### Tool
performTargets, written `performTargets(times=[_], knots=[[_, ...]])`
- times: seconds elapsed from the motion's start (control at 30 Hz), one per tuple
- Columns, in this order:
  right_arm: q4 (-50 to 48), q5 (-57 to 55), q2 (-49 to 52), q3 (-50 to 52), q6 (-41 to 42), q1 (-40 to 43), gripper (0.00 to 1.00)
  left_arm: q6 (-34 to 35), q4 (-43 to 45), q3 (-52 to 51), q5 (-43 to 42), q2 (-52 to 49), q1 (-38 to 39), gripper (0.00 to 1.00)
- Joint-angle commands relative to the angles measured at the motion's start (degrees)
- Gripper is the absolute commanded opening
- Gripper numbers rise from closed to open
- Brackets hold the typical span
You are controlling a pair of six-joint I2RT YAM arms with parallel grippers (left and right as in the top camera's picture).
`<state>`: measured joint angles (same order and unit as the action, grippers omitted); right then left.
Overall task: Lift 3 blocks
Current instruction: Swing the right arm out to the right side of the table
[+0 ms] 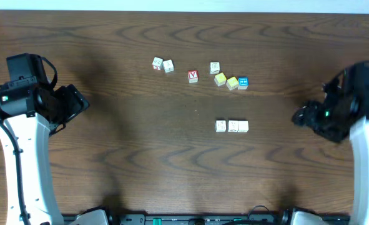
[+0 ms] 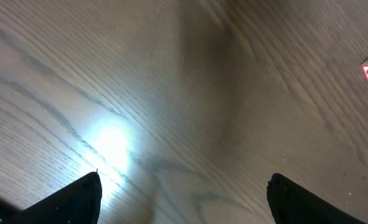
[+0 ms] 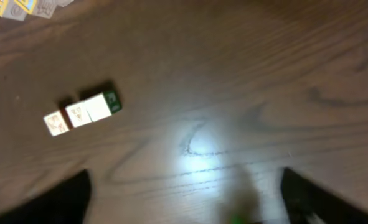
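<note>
The three blocks [image 1: 233, 126] lie flat on the worktop [image 1: 140, 156] in a short row, right of its middle. The two nearer the right edge touch, and the third sits just beside them. None is off the wood yet.

My right gripper [image 1: 300, 117] hangs between the row and the right edge, well apart from it. In its wrist view the fingers stand wide with nothing between them, and the row shows up and to the left. The left gripper [image 1: 81, 103] is far off by the left edge, also wide and empty.

Toward the far edge is a loose scatter of coloured and lettered cubes [image 1: 220, 79] — not my targets.

I judge this as the approach step. The next move calls for bringing the right arm over the row, lining the fingers up with its two ends — or with a single block — and coming down without nudging the row apart.
</note>
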<state>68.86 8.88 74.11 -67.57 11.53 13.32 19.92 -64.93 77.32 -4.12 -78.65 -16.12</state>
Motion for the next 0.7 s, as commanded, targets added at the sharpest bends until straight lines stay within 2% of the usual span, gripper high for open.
performTargets(times=[0.0,0.67], knots=[[-3.3,-1.3,-3.7,6.0,2.0,0.2,0.99,0.5,-0.2,0.6,0.3,-0.1,-0.3,0.85],[-9.4,-0.7,-4.2,7.7,2.2,0.1,0.99,0.5,-0.2,0.6,0.3,-0.1,-0.3,0.85]])
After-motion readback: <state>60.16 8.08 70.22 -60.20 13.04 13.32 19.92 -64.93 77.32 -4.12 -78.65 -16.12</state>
